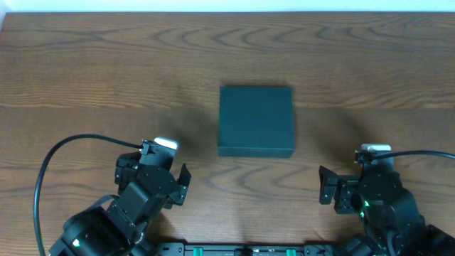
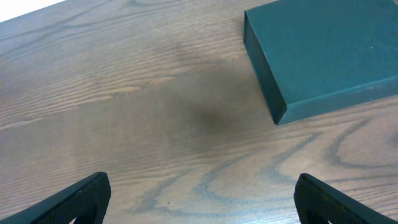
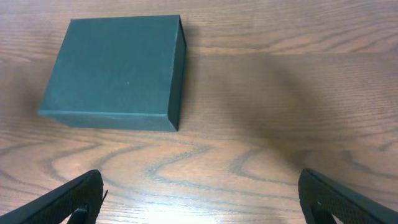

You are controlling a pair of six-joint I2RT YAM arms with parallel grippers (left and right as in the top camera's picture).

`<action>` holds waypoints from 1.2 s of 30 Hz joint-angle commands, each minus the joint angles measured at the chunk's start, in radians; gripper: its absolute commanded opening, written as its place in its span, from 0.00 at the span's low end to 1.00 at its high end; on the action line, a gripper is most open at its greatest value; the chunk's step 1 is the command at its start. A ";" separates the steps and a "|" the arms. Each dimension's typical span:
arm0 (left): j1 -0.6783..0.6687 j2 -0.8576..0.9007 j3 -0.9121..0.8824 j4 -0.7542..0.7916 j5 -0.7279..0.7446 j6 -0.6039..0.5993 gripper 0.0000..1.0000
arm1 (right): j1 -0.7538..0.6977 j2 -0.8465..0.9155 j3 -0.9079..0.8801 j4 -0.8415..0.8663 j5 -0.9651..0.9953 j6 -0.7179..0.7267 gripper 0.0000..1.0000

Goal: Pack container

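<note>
Dark teal container, wood-grain brown table

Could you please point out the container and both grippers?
container (image 1: 256, 117): overhead view, top face centre.
left gripper (image 2: 202, 183): left wrist view, midway between fingertips.
right gripper (image 3: 199, 180): right wrist view, midway between fingertips.

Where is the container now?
Overhead, the container sits near the middle of the table, ahead of and between the left gripper and right gripper, touching neither.
</note>
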 commanded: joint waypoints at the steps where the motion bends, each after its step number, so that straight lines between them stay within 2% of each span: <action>1: 0.001 -0.002 0.001 -0.005 -0.025 0.019 0.95 | 0.010 -0.001 0.014 -0.004 0.000 -0.014 0.99; 15: 0.001 -0.002 0.001 -0.005 -0.025 0.019 0.95 | -0.007 -0.004 0.014 -0.006 -0.002 -0.014 0.99; 20: 0.001 -0.002 0.001 -0.005 -0.025 0.018 0.95 | -0.164 -0.028 0.005 -0.019 -0.035 -0.051 0.99; 25: 0.001 -0.002 0.001 -0.005 -0.025 0.019 0.95 | -0.388 -0.091 -0.081 0.042 -0.179 -0.326 0.99; 27: 0.000 -0.002 0.001 -0.005 -0.025 0.019 0.95 | -0.462 -0.141 -0.137 0.071 -0.245 -0.391 0.99; 31: 0.001 -0.002 0.001 -0.005 -0.025 0.019 0.95 | -0.566 -0.265 -0.267 0.088 -0.275 -0.404 0.99; 36: 0.000 -0.002 0.001 -0.005 -0.025 0.019 0.95 | -0.610 -0.388 -0.389 0.087 -0.297 -0.404 0.99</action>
